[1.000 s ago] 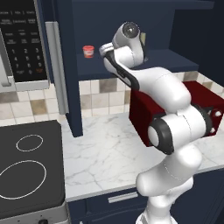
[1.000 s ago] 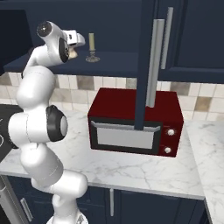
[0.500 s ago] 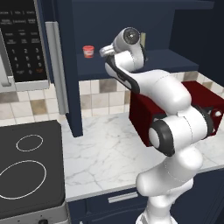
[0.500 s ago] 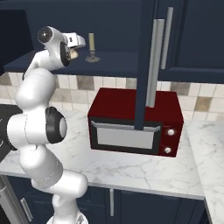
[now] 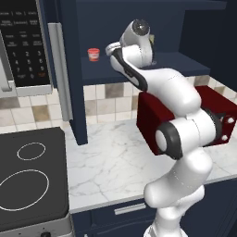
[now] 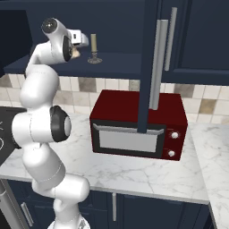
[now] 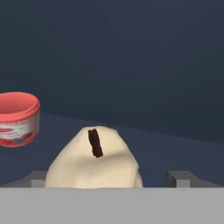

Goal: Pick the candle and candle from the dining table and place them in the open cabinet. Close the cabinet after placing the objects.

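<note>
Sitting between the hand's (image 7: 109, 179) spread fingertips (image 7: 177, 177), unclamped, the cream candle (image 7: 94, 162).

kitchen | stovetop (image 5: 28, 180) | red microwave (image 6: 137, 129) | marble counter (image 5: 111, 162) | navy cabinet (image 6: 197, 36)

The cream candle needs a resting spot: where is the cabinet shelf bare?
Bare shelf lies between the red tub and the taper candle, under the cream candle. It is crowded only beside those two.

Slim pale olive taper candle on round dark base (image 6: 94, 49): standing upright inside open navy wall cabinet (image 6: 53, 20). Short lumpy cream candle with dark wick (image 7: 94, 159): sitting wick-up over the shelf.
</note>
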